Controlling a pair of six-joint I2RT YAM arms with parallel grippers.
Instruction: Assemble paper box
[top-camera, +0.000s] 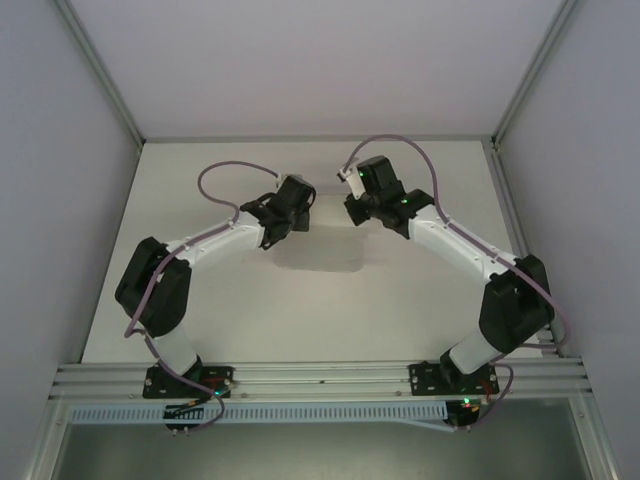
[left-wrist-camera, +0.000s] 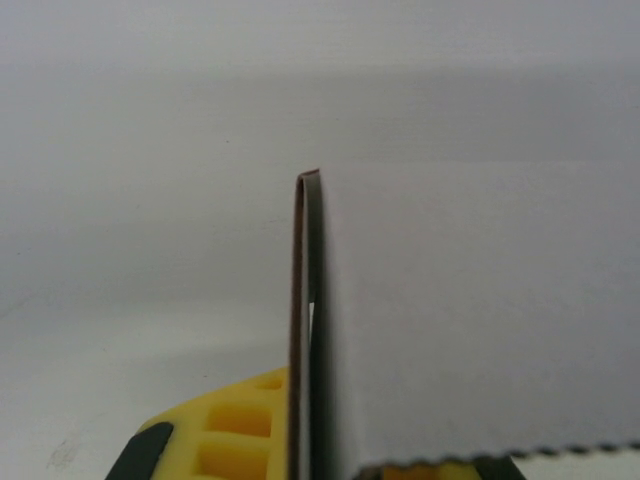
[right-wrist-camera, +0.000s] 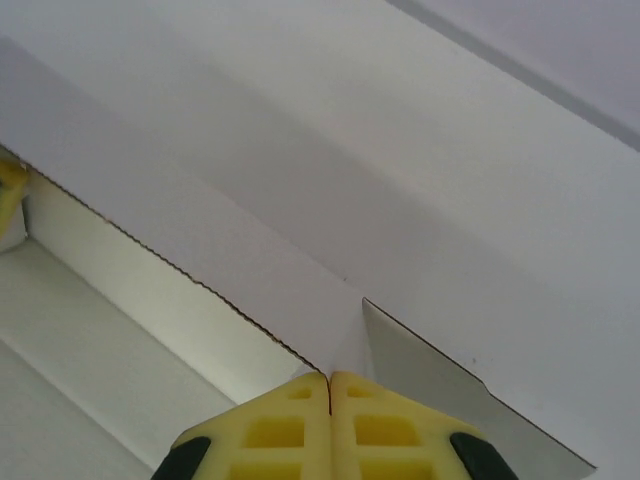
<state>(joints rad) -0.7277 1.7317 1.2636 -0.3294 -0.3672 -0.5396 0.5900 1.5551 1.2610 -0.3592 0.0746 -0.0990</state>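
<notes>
**One high view over the counter, two close views from the wrists**

The top camera sits above and behind the arm bases, looking down and forward from far off over the whole counter (top-camera: 400, 300), with the paper box (top-camera: 320, 250) between the left claw (top-camera: 262, 218) and the right claw (top-camera: 352, 210). Each wrist camera looks out along its own yellow claw from very near. The left one meets a card wall edge-on; the right one faces a wall and its serrated rim. All three views share the box.
</notes>
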